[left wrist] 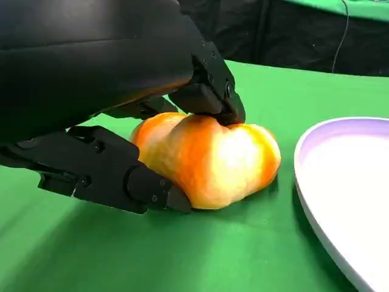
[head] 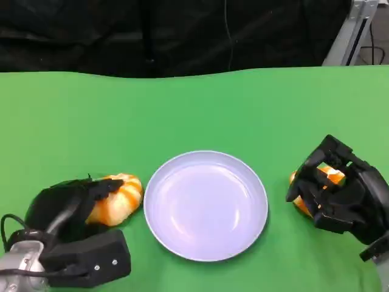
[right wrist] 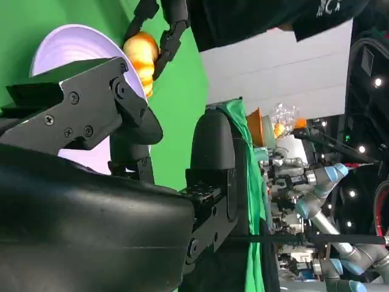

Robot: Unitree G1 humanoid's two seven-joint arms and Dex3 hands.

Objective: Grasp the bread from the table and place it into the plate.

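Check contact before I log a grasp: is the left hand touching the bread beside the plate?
Touching. The left wrist view shows the left hand with fingers pressed on top of the bread and against its side.

From the head camera we look down on the green table, the plate central. Our left wrist camera sits low and close behind the left hand, facing the plate's rim. Our right wrist view lies rotated, sharing that plate.
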